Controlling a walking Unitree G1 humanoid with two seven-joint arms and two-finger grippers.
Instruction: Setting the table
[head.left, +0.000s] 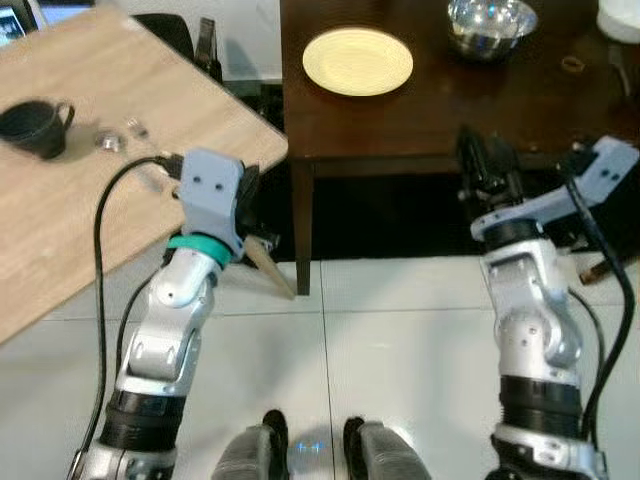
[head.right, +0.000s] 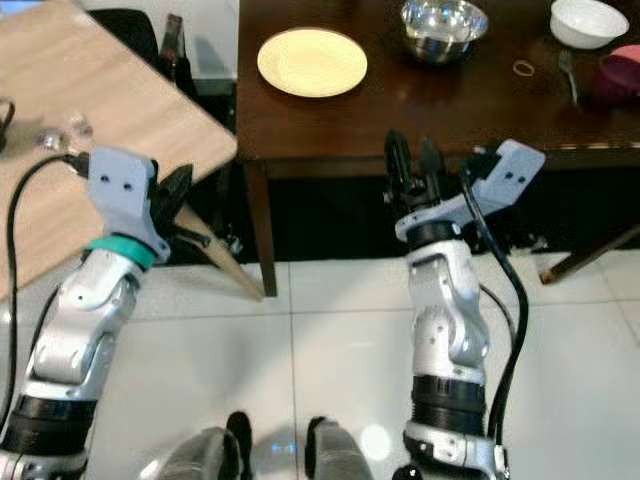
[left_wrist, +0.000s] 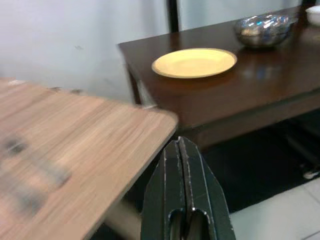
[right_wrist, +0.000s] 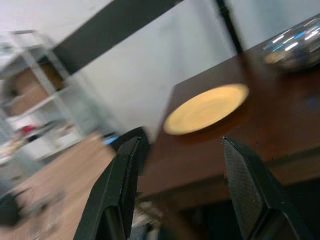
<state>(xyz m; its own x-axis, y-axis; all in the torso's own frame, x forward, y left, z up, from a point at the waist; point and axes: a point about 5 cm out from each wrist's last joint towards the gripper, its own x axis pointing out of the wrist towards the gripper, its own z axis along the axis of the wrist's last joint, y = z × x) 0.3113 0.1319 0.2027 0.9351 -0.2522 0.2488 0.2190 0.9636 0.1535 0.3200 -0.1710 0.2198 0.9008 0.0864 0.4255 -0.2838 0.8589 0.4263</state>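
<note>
A pale yellow plate (head.left: 357, 60) lies on the dark wooden table (head.left: 420, 120), near its left end. A silver bowl (head.left: 490, 25) stands to the right of the plate. Farther right are a white bowl (head.right: 588, 22), a maroon cup (head.right: 618, 75) and a piece of cutlery (head.right: 567, 70). My left gripper (left_wrist: 181, 142) is shut on nothing and is raised by the corner of the light wooden table (head.left: 60, 220). My right gripper (right_wrist: 181, 140) is open and empty. It sits just in front of the dark table's near edge, pointing toward the plate.
A black cup (head.left: 35, 128) and small shiny bits (head.left: 120, 135) sit on the light table. A dark chair (head.right: 135, 30) stands between the two tables. A rubber band (head.right: 523, 68) lies on the dark table. White floor tiles (head.left: 390, 330) spread below my arms.
</note>
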